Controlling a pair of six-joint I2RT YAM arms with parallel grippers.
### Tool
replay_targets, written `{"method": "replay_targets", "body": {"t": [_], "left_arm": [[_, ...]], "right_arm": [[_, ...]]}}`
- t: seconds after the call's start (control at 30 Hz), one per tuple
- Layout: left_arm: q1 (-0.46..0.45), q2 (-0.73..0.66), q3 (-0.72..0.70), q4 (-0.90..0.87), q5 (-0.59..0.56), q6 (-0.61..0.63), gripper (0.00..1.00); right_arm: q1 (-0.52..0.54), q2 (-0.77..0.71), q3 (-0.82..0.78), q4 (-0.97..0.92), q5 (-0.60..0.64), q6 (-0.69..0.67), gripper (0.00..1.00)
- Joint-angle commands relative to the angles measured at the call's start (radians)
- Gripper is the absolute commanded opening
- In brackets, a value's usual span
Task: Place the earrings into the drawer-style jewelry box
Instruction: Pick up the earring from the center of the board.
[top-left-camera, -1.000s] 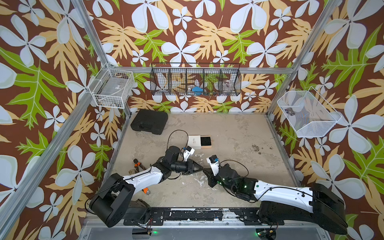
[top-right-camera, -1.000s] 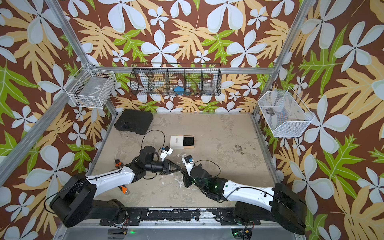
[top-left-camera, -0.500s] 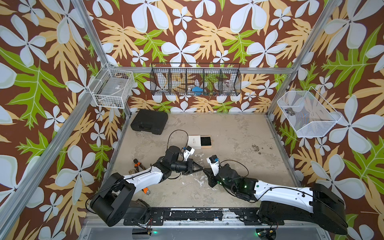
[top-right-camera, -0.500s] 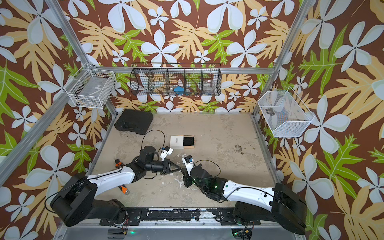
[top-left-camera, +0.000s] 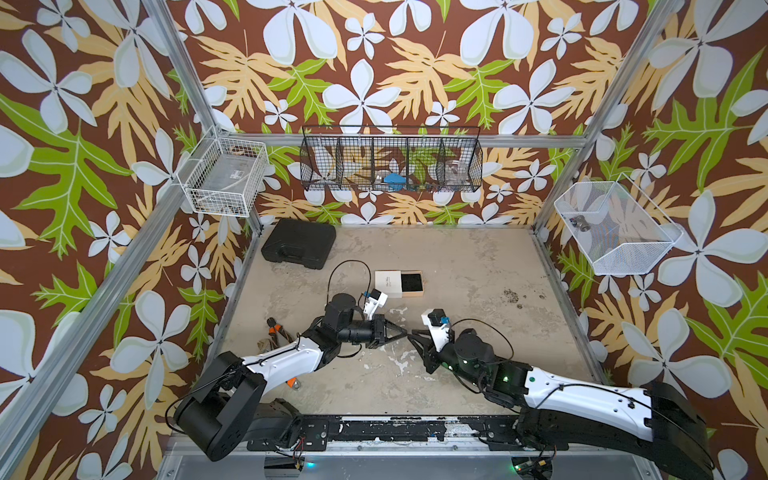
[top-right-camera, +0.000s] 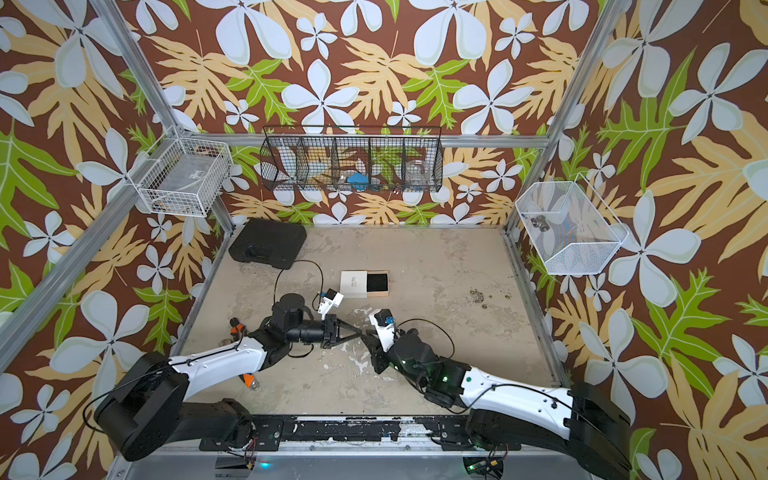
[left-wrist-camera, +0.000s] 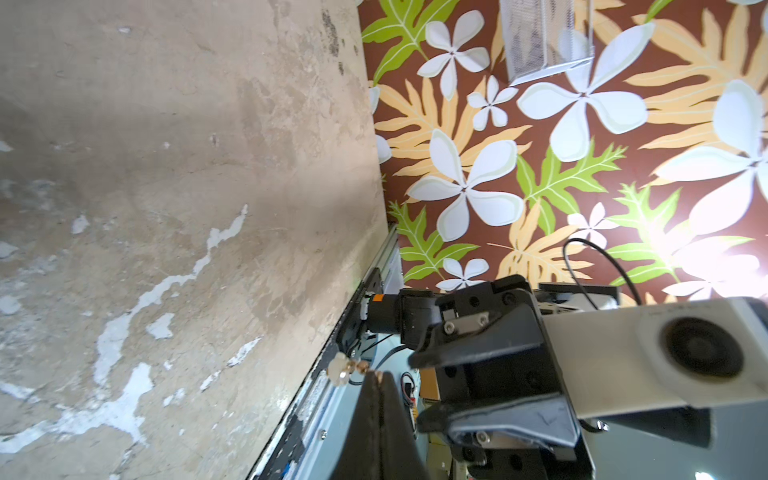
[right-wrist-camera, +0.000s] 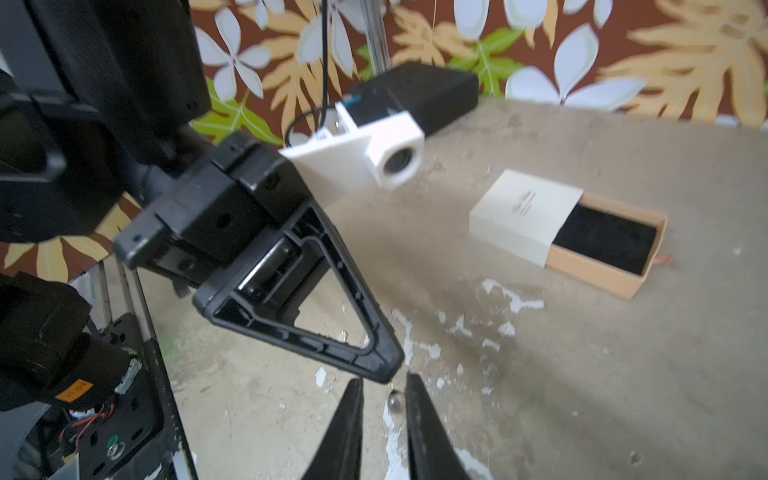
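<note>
Earring (left-wrist-camera: 345, 371) hangs from the very tip of the left gripper (left-wrist-camera: 376, 379). That gripper's two black fingers are pressed flat together on the thin gold hook. The pale bead cluster dangles just off the fingertip, clear of the tabletop (left-wrist-camera: 166, 166).

In the right wrist view the same bead (right-wrist-camera: 394, 402) hangs in the gap between the fingers (right-wrist-camera: 417, 415) of the right gripper (right-wrist-camera: 384, 380). Those fingers stand a little apart with space on either side of the bead, so this gripper grips nothing. Whether a finger brushes the bead I cannot tell.

In both top views the left gripper (top-left-camera: 402, 331) and the right gripper (top-left-camera: 411, 333) meet tip to tip on the robot's side of the drawer-style jewelry box (top-left-camera: 388, 284). They are near the box but apart from it. The box lies flat on the tabletop, with its tan-edged tray (right-wrist-camera: 602, 245) slid partly out of the white sleeve toward the right arm's side, so the black lining shows.

The left arm reaches out low from its base, its white forearm slanting toward the box. Its wrist is turned so that the gripper points sideways at the right arm. The right arm stretches low from its own base, and its gripper points back toward the left one.

A black case (top-left-camera: 299, 243) lies beyond the box on the left arm's side, well apart from it.
</note>
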Motion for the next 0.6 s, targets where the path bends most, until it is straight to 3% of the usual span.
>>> {"method": "replay_targets", "body": {"t": [0.0, 0.1, 0.17, 0.27, 0.33, 0.4, 0.57], "left_arm": [[0.001, -0.002, -0.008, 0.212, 0.000, -0.149, 0.00], [0.001, -0.002, -0.004, 0.262, 0.008, -0.214, 0.00], [0.002, -0.006, 0.003, 0.274, 0.015, -0.243, 0.00], [0.009, -0.018, 0.000, 0.322, 0.029, -0.309, 0.00], [0.018, -0.035, 0.000, 0.336, 0.034, -0.339, 0.00], [0.029, -0.056, 0.004, 0.318, 0.037, -0.347, 0.00], [0.051, -0.084, 0.005, 0.272, 0.048, -0.350, 0.00]], "right_arm": [[-0.006, -0.076, -0.062, 0.264, 0.042, -0.246, 0.29], [-0.031, -0.126, -0.135, 0.460, 0.011, -0.463, 0.33], [-0.083, -0.129, -0.140, 0.500, -0.050, -0.525, 0.29], [-0.202, -0.119, -0.110, 0.459, -0.256, -0.566, 0.27], [-0.252, -0.114, -0.142, 0.497, -0.408, -0.666, 0.27], [-0.258, -0.096, -0.178, 0.581, -0.425, -0.726, 0.29], [-0.257, -0.039, -0.111, 0.473, -0.502, -0.819, 0.33]]}}
